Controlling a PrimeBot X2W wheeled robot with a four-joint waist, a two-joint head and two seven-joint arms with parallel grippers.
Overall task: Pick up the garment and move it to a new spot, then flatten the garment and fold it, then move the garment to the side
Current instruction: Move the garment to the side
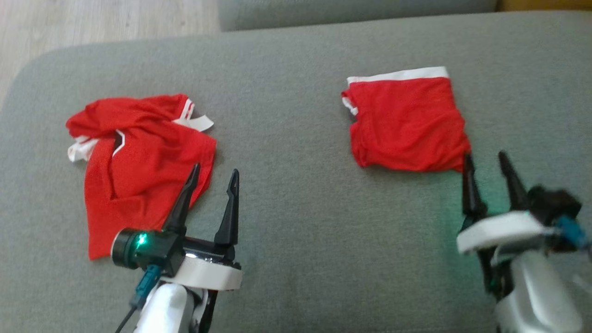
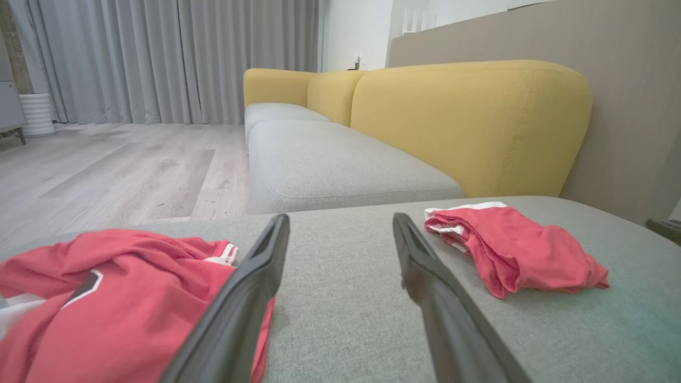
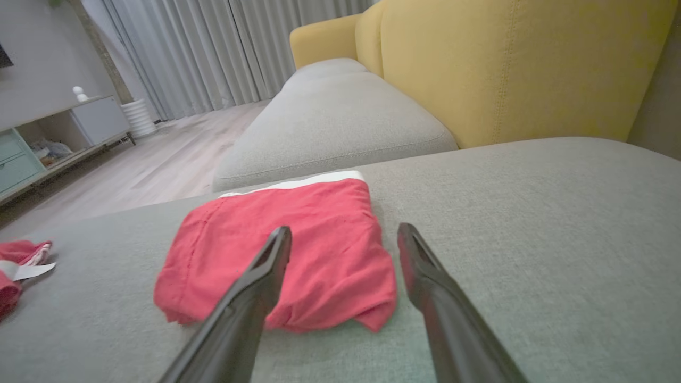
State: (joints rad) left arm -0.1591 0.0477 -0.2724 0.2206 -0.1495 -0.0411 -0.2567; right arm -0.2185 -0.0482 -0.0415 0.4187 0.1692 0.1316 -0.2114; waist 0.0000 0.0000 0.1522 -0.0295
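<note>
A folded red garment (image 1: 404, 125) with a white band along its far edge lies flat on the right of the grey cushion (image 1: 296, 69). My right gripper (image 1: 484, 156) stands open just in front of its near right corner, with nothing between the fingers; the right wrist view has the folded garment (image 3: 287, 250) just beyond the gripper (image 3: 345, 229). A second red garment (image 1: 138, 162), crumpled, with white trim, lies at the left. My left gripper (image 1: 215, 169) is open beside its right edge, empty. In the left wrist view the crumpled garment (image 2: 106, 298) is at lower left and the folded one (image 2: 521, 250) at right.
The cushion's rounded far left corner borders a wooden floor (image 1: 92, 23). Another grey seat (image 2: 330, 159) with a yellow backrest (image 2: 468, 122) adjoins the far side. A low cabinet (image 3: 53, 133) and grey curtains (image 2: 159, 53) stand across the room.
</note>
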